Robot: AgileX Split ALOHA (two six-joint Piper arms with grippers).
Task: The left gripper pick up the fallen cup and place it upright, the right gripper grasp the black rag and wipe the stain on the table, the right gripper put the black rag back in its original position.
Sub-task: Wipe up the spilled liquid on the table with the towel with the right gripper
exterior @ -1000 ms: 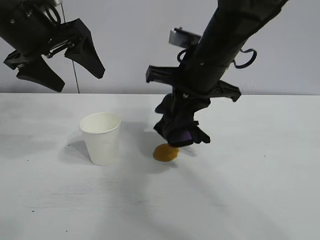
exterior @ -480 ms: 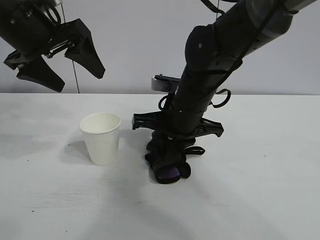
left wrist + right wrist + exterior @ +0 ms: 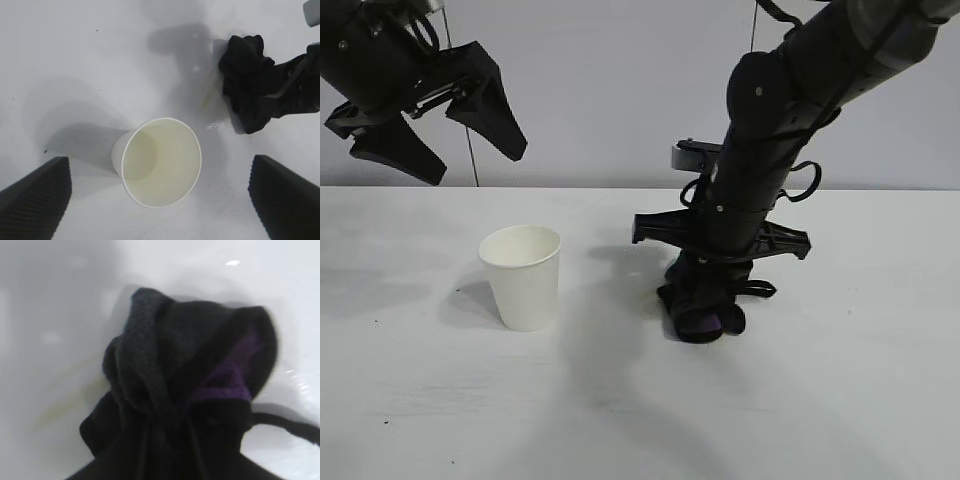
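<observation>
The white cup (image 3: 523,275) stands upright on the table (image 3: 440,400), left of centre; it also shows from above in the left wrist view (image 3: 160,167). My left gripper (image 3: 475,165) hangs open and empty high above and behind the cup, jaws spread wide (image 3: 160,200). My right gripper (image 3: 705,295) is shut on the black rag (image 3: 702,312) and presses it onto the table right of the cup. The rag's purple patch shows in the right wrist view (image 3: 225,382). No orange spot shows; only a faint yellowish smear (image 3: 65,410) lies beside the rag, also in the left wrist view (image 3: 207,97).
A plain grey wall stands behind the table. A thin dark cable (image 3: 470,150) hangs at the back left. White tabletop stretches to the front and right of the rag (image 3: 840,400).
My right gripper pressed the rag down over the orange spot, then slid it to the right. The orange spot is no longer visible. The left arm and the cup have not moved.
</observation>
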